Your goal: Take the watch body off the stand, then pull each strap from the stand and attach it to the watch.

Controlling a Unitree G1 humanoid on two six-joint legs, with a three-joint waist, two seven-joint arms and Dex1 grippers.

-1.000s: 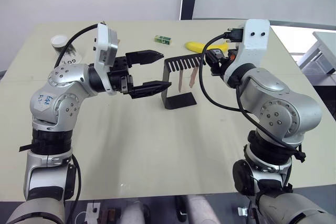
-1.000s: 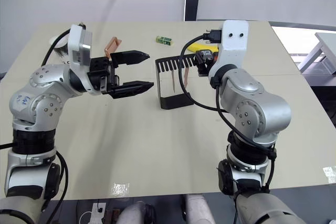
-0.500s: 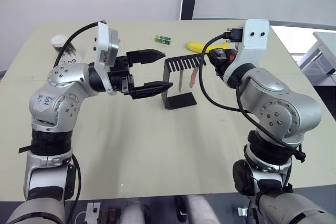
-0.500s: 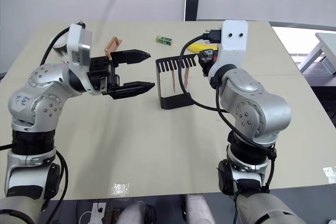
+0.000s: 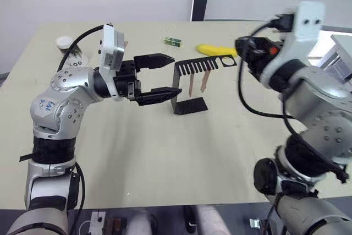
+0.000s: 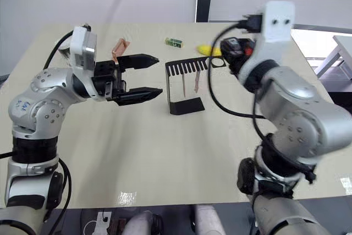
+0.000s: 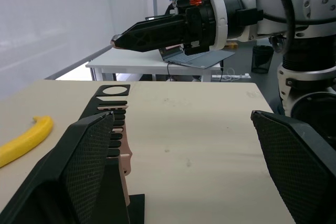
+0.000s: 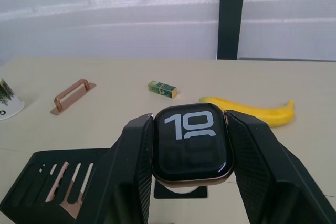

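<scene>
Right now my right gripper (image 8: 191,182) has its jaws clamped on the watch body (image 8: 192,146), screen facing the wrist camera; I judge it lifted clear of the stand (image 5: 190,83), whose round hole sits just beyond those jaws. My left gripper (image 5: 159,78) has its jaws wide, level with the comb, presumably ready to pull. Just ahead of them, both straps (image 5: 197,83) hang from the teeth. Farther off lies a banana (image 8: 252,109).

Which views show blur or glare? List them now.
Left and right eye views: the right arm is motion-smeared, the stand sharp. Left wrist view: the left tool's near fingers look soft. Right wrist view: the watch body is crisp, and the window behind glares.
</scene>
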